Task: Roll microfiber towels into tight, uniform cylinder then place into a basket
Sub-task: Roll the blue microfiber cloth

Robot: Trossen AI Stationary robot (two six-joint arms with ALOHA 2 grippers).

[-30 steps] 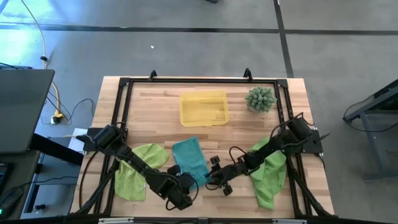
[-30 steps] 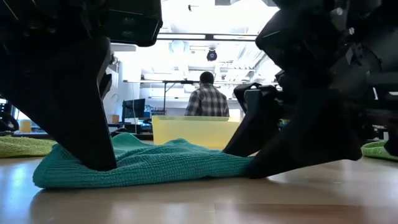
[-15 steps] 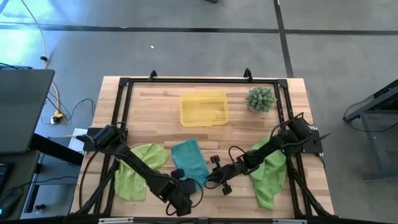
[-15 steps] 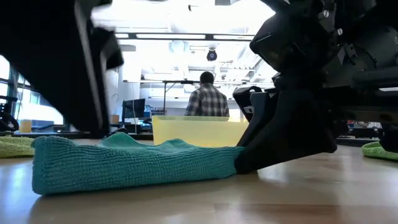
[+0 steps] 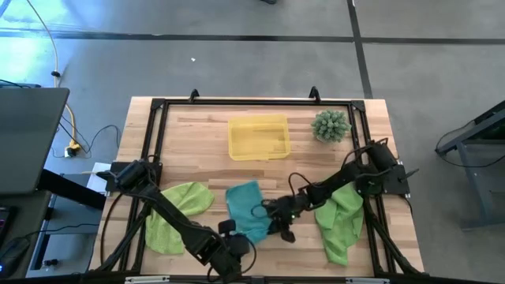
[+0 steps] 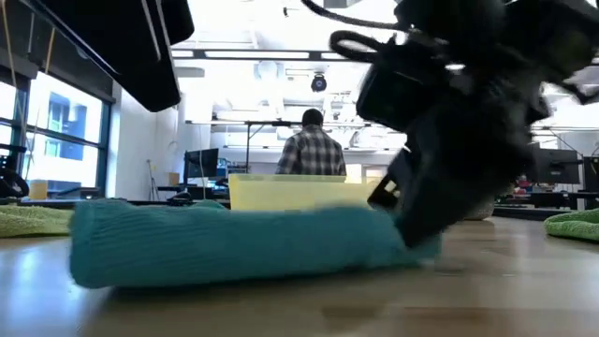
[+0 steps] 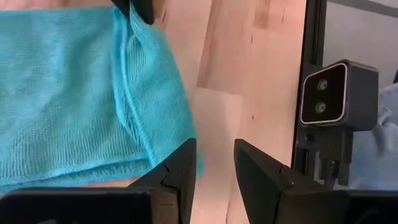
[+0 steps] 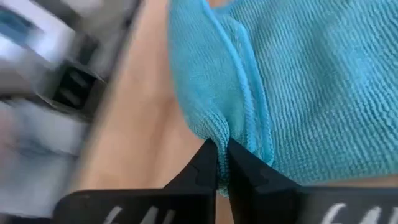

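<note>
Your right gripper [image 5: 276,223] pinches the teal towel [image 5: 246,209] at its right edge. The towel lies mid-table, near the front. Your left gripper [image 7: 213,163] sits just beside it, fingers apart.

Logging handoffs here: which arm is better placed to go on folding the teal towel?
Probably the right. The right claw is pinched on the teal towel at its edge, while the left claw is open over bare wood beside it, holding nothing.
</note>
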